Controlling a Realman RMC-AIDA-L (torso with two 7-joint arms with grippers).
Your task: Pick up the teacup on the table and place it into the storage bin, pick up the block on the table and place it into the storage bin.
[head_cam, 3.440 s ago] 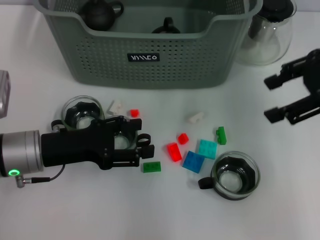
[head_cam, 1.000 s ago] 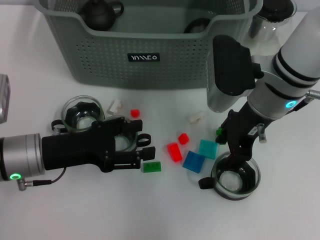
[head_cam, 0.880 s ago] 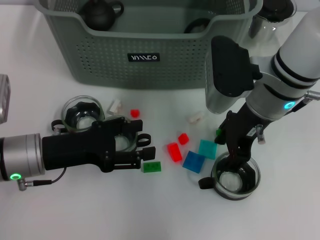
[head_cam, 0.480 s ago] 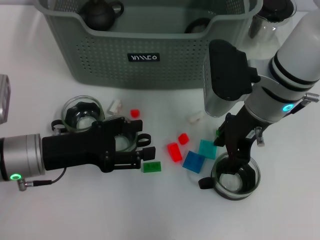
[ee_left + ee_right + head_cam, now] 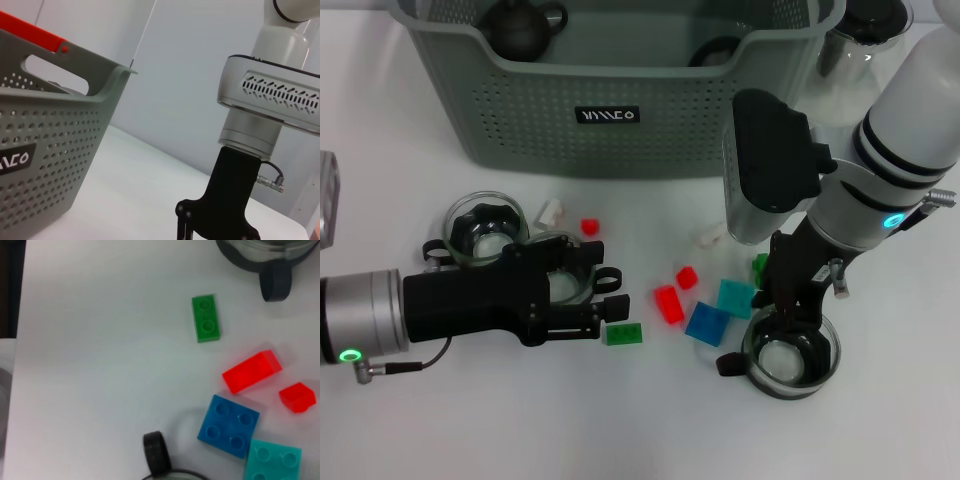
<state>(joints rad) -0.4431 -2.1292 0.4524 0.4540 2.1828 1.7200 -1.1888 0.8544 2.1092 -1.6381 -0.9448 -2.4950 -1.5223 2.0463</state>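
The grey-green storage bin (image 5: pixel 620 120) stands at the back, with a dark teapot (image 5: pixel 520 28) inside it; its perforated wall (image 5: pixel 45 155) also shows in the left wrist view. One glass teacup (image 5: pixel 790 352) sits at the front right. My right gripper (image 5: pixel 792 312) hangs straight over it, reaching down to its rim. A second teacup (image 5: pixel 560 280) lies within my left gripper (image 5: pixel 605 300), which is held sideways above the table. A third teacup (image 5: pixel 483 226) stands behind it. Loose blocks lie between: green (image 5: pixel 622 333), red (image 5: pixel 668 303), blue (image 5: pixel 707 323), teal (image 5: pixel 735 297).
A clear glass pitcher (image 5: pixel 855 60) stands right of the bin. Smaller blocks are scattered near the bin: white (image 5: pixel 550 212), red (image 5: pixel 588 227), white (image 5: pixel 710 235), green (image 5: pixel 761 268). The right wrist view shows the green (image 5: pixel 205 318), red (image 5: pixel 251 371) and blue (image 5: pixel 228 425) blocks.
The right arm swung in from the right and came down over the front-right teacup, and now holds still. The left arm has not moved.
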